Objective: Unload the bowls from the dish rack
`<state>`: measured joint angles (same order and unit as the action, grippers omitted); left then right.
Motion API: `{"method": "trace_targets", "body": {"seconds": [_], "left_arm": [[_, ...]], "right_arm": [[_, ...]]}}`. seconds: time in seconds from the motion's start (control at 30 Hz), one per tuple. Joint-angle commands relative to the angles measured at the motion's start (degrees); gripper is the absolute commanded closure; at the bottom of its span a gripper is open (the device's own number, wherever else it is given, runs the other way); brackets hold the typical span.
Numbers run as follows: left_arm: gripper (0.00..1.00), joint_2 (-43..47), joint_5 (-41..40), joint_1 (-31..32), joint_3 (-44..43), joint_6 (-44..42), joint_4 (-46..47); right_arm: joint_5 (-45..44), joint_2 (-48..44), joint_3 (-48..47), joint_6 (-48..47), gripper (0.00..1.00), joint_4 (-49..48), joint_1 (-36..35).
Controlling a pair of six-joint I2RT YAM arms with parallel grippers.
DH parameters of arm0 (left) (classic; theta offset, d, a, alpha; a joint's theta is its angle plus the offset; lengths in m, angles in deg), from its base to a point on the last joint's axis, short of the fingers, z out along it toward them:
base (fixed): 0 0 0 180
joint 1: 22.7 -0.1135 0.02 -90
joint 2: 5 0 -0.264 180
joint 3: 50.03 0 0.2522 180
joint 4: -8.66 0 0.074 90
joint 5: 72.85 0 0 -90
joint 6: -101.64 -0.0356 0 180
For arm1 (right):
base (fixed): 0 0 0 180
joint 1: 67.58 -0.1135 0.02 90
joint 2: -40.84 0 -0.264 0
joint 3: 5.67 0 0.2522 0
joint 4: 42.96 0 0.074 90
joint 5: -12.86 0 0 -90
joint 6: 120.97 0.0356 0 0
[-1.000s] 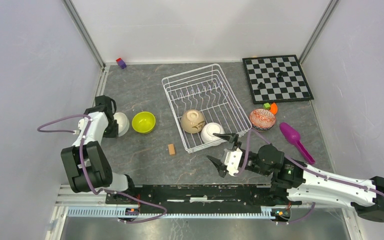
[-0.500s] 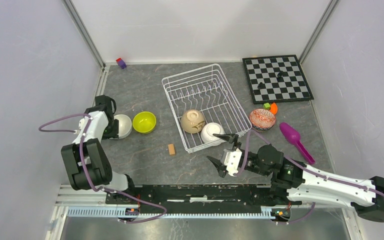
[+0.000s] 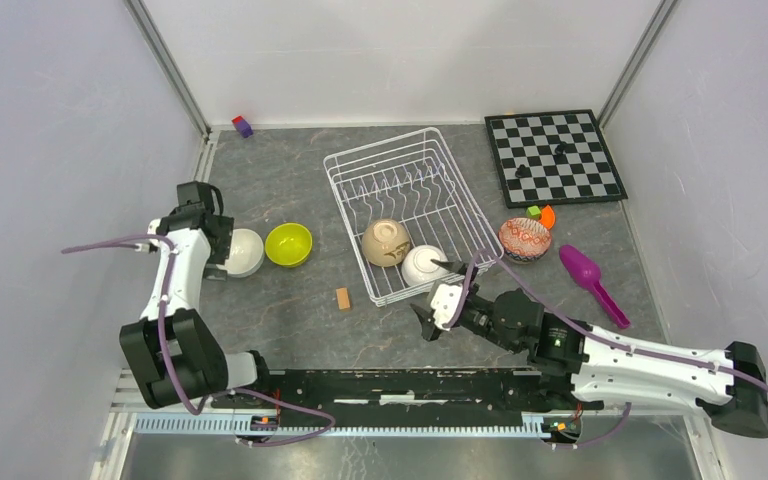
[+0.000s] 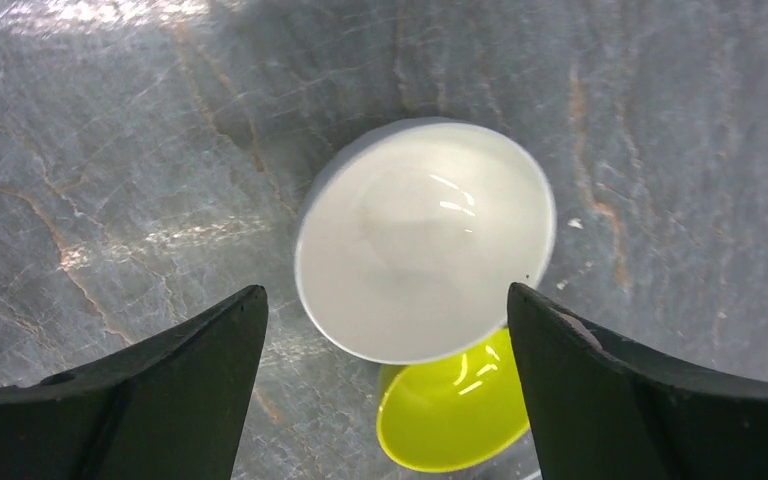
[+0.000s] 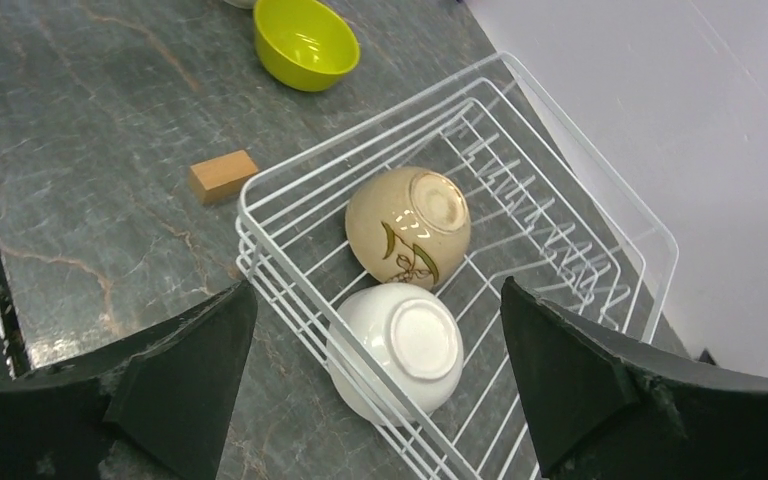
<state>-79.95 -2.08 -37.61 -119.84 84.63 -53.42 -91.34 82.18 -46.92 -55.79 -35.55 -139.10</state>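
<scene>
The white wire dish rack [image 3: 355, 160] stands mid-table. In its near corner a tan bowl [image 3: 386, 241] and a white bowl [image 3: 421, 265] lie upside down. Left of the rack, another white bowl [image 3: 245, 250] rests upright on the table, touching the lime-yellow bowl [image 3: 287, 244]. My left gripper [image 3: 224, 250] hovers open above that white bowl [image 4: 425, 240], its jaws wide on either side and clear of it. My right gripper [image 3: 438, 297] is open at the rack's near corner, above the upturned white bowl [image 5: 400, 350] and the tan bowl [image 5: 410, 225]. A red-speckled bowl [image 3: 524, 239] sits right of the rack.
A chessboard [image 3: 554, 156] lies at the back right. A purple spoon [image 3: 590, 278] lies near the right wall, with small green and orange pieces [image 3: 540, 213] beside the speckled bowl. A wooden block [image 3: 342, 298] sits left of the rack's near corner, and a small purple block [image 3: 243, 126] at the back.
My left gripper has opened and risen a little over the white bowl beside the yellow one. The right gripper has come down a little at the rack's near corner.
</scene>
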Motion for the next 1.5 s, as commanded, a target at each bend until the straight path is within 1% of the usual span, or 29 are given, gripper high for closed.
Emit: {"method": "trace_targets", "body": {"seconds": [0.0,0.07,0.13,0.23,0.33,0.4,0.47,0.5,0.57,0.6,0.67,0.77,0.8,0.87,0.97,1.17,1.37,1.47], "left_arm": [[0.03,3.03,2.72,-0.22,-5.47,-11.87,-0.73],[0.01,4.06,6.24,-0.02,-6.44,-15.91,0.33],[0.00,5.33,9.17,0.39,-7.16,-19.66,1.52],[0.00,8.00,8.71,2.21,-8.41,-24.55,1.98],[0.00,10.97,8.82,5.34,-8.30,-27.90,4.23],[0.00,12.36,9.25,8.45,-8.07,-29.26,5.96],[0.00,12.43,9.71,12.72,-8.18,-30.58,7.43],[0.00,12.09,9.65,15.28,-8.32,-31.61,8.12],[0.00,10.12,9.31,20.26,-9.32,-33.53,8.90],[0.00,9.00,10.51,22.48,-9.99,-35.46,9.43],[0.00,6.56,13.58,26.18,-11.31,-38.42,9.84],[0.00,5.46,18.34,30.59,-11.01,-41.31,11.78],[0.00,5.72,18.39,31.52,-10.40,-41.22,12.50],[0.04,6.70,17.88,33.17,-8.50,-40.09,14.60],[0.08,7.71,17.83,35.67,-5.76,-39.04,16.71],[0.08,7.19,16.40,40.66,-0.52,-37.62,19.06],[0.13,7.99,23.76,41.97,3.41,-38.46,24.44],[0.18,7.84,23.30,42.27,3.93,-38.63,25.33]], "right_arm": [[-9.90,1.55,-0.77,6.43,0.02,-6.10,-0.07],[-13.22,2.71,-1.28,7.25,0.02,-6.76,0.38],[-14.78,4.15,-2.92,8.75,0.02,-5.64,2.20],[-13.03,6.36,-6.45,11.55,0.02,-2.09,6.26],[-11.99,8.18,-9.91,16.62,0.02,1.08,11.56],[-11.84,10.14,-12.93,21.33,0.02,4.49,15.17],[-9.06,13.32,-18.17,24.18,0.02,11.97,18.40],[-9.09,14.66,-20.47,25.46,0.02,14.27,19.32],[-9.24,17.30,-23.31,28.67,0.02,17.36,20.53],[-8.37,17.74,-23.72,29.86,0.02,17.81,21.29],[-5.12,18.11,-23.31,32.45,0.02,16.61,23.01],[2.74,19.00,-22.53,36.65,0.02,14.54,27.09],[5.00,19.55,-22.60,37.64,0.02,14.20,28.09],[7.65,20.94,-22.86,38.97,0.02,13.74,29.05],[8.22,22.32,-22.17,40.39,0.02,11.88,29.14],[10.23,26.11,-19.89,39.93,0.02,4.60,29.31],[9.80,31.03,-20.79,39.51,0.02,0.39,29.50],[10.85,33.71,-20.22,40.96,0.09,-3.95,30.40]]}}
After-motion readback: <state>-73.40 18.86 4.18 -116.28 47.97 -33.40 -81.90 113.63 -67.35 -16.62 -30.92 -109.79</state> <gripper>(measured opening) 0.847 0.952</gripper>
